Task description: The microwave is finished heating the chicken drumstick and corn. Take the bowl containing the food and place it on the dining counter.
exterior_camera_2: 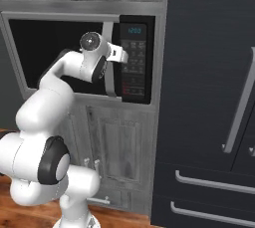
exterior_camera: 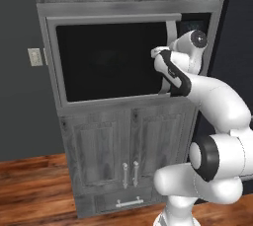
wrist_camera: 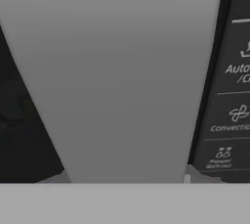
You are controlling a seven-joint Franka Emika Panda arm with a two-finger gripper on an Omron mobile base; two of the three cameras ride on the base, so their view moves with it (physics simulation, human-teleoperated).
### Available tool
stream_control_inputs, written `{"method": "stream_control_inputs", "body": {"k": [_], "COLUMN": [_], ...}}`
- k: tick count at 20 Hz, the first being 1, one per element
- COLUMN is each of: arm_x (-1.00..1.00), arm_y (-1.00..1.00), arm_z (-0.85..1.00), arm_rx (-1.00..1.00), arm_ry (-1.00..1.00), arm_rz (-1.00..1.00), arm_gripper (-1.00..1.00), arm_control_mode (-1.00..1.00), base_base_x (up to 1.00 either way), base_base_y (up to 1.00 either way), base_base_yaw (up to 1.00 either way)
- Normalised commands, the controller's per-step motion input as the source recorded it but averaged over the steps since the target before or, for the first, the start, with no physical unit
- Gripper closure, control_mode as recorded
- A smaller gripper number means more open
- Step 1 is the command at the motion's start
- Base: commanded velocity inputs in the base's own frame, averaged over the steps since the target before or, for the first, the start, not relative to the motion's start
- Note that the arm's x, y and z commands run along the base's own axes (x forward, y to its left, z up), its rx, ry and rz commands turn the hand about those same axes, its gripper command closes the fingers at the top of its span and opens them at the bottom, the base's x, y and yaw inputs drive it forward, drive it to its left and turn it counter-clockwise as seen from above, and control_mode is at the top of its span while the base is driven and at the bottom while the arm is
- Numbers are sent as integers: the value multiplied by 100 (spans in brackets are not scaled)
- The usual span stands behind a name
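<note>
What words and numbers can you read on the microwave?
"Auto", cut off at the picture's edge: on the keypad panel, hand view.
"Convection": same panel, under a fan sign.
A lower label, maybe "Power Defrost": too blurred to be sure.
Blue display: digits too small to read.
Other keypad labels of the microwave: too small.

Glossy black glass microwave (exterior_camera: pixel 111 59) door, weathered grey wood cabinets (exterior_camera: pixel 128 156), polished wood floor (exterior_camera: pixel 29 190)

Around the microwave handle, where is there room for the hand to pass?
Crowded: the gripper sits right at the handle, squeezed between the black door glass and the keypad panel. Free room: in front of the door glass leftwards, and before the lower cabinet doors.
</note>
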Motion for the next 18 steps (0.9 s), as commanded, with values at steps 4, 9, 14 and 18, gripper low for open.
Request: {"method": "stream_control_inputs", "body": {"k": [4,9,14,18], "arm_x": [-14,-56,-89,-100], "arm_y": [0,13,17,24], "arm_z": [0,2,15,26], "arm_rx": [0,0,0,0], "arm_ry": [0,-1,-4,-12], "arm_rz": [1,6,6,5], "arm_gripper": [100,100,100,100], "arm_control_mode": [-100,-100,-100,-100], "base_base_x": [0,0,0,0], "base_base_y": [0,0,0,0], "base_base_yaw": [0,0,0,0]}}
